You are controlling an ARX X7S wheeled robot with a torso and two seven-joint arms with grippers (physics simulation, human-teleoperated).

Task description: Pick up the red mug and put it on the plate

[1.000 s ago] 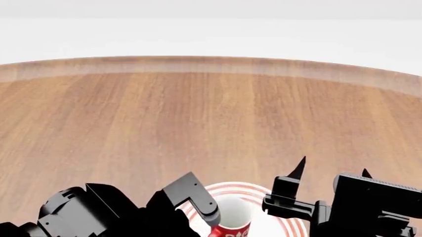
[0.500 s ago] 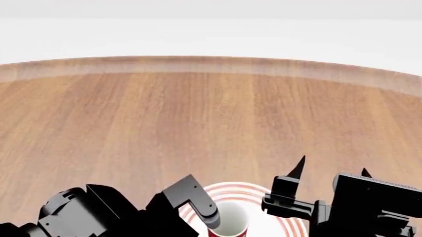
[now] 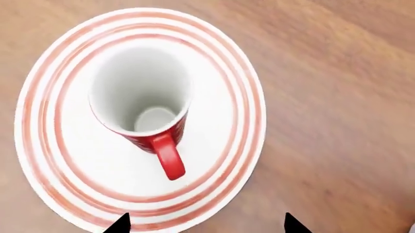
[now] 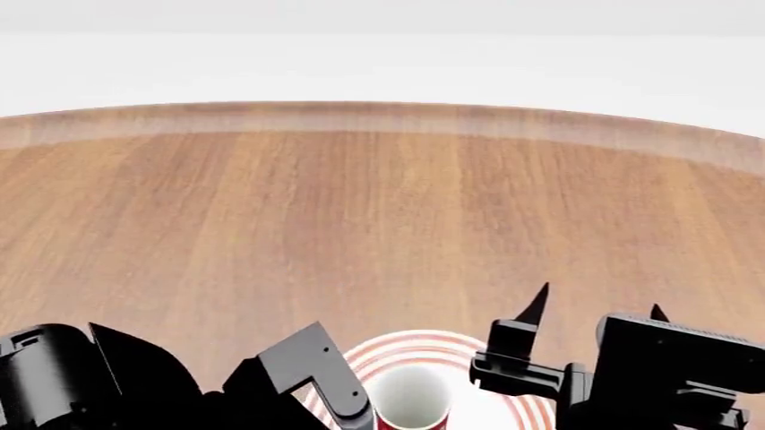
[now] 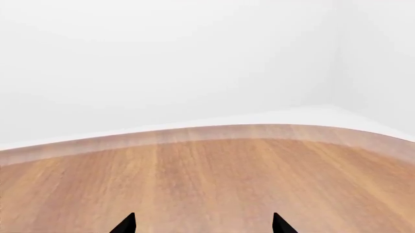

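Step in hand: release and withdrawal. The red mug (image 3: 144, 99) stands upright on the plate (image 3: 228, 63), so you can judge the placement itself as done.
Location of task item: the red mug sits inside the plate's ringed rim, roughly at the centre, its handle (image 3: 168, 158) lying over the plate's bare white middle. The plate rests on the worktop (image 4: 382, 215) at the near edge, roughly midway between the two arms (only its far half shows in the head view).
Left tool (image 3: 206, 224): spread, holding nothing. Both fingertips show at the frame margin in the left wrist view, apart from each other and clear of the mug, above it.
Right tool (image 4: 594, 304): spread, holding nothing (its tips frame only bare worktop in the right wrist view). It hangs just beside the plate, on the right.
Container contents: the mug's white interior is empty down to the base. The plate carries the mug and nothing else.
Next move: lift the left arm straight up and away. Keep the fingertips off the handle and the rim; a sideways brush could tip this tall, narrow mug.
Residual risk: low, since the mug stands flat and free.
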